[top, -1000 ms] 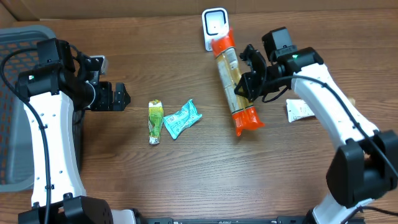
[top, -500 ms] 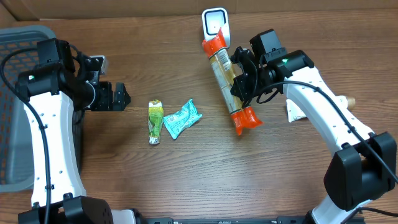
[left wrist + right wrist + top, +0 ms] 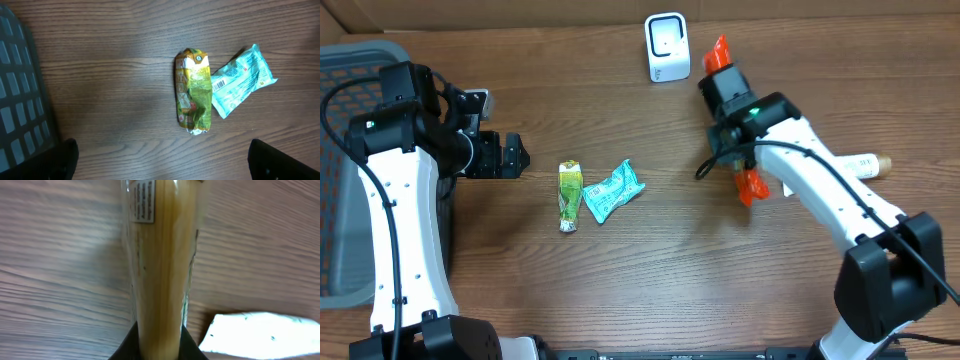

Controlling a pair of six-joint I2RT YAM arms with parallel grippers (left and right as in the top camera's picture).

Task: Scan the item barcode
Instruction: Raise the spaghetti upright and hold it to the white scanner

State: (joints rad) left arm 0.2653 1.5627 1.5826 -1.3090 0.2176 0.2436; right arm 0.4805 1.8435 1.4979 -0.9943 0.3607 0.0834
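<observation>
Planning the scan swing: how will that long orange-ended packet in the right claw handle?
Probably stiff: the long packet shows straight strands inside and no sag. Both ends overhang the right claw, so it may pivot. Its glossy film looks slippery.

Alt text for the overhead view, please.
The right arm holds a long orange-ended pasta pack just right of the white scanner. A green packet and a teal packet lie mid-table; the left arm's open fingers sit near a grey basket.
</observation>
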